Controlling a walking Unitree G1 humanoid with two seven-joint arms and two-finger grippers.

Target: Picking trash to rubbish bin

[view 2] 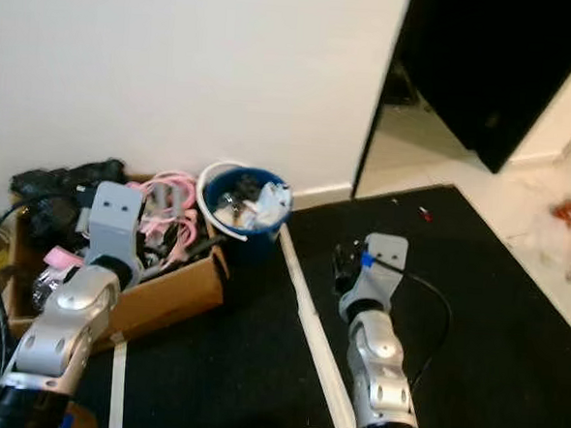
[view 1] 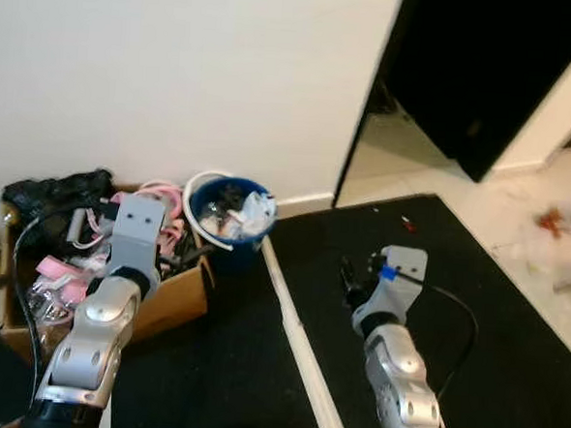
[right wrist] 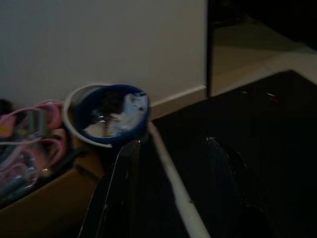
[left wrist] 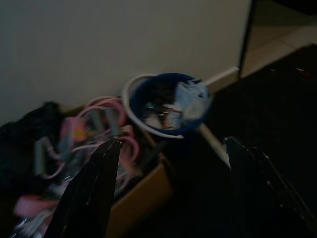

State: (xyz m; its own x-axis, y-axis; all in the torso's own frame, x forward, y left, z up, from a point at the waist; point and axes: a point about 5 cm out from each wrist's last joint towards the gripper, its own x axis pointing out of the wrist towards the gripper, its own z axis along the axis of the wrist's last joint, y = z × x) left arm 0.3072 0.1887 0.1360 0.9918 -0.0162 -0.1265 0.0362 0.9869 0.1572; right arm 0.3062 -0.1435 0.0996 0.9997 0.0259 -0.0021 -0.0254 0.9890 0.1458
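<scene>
A blue rubbish bin [view 1: 232,211] stands against the white wall, filled with crumpled paper and wrappers [view 1: 254,215]. My left gripper [left wrist: 171,186] is held out over the cardboard box, short of the bin [left wrist: 168,104]; its fingers [left wrist: 96,191] are spread wide apart with nothing between them. My right gripper [right wrist: 171,196] hovers over the black mat to the right of the bin [right wrist: 111,114], open and empty too. Its black fingers [view 1: 351,279] show ahead of the wrist in the left eye view.
A cardboard box [view 1: 168,309] full of pink cables and black bags sits left of the bin. A white strip [view 1: 297,341] runs across the black mat [view 1: 438,252]. A small red scrap [view 1: 408,222] lies on the mat. A dark doorway [view 1: 469,70] and pale tiles with red litter [view 1: 552,221] are at right.
</scene>
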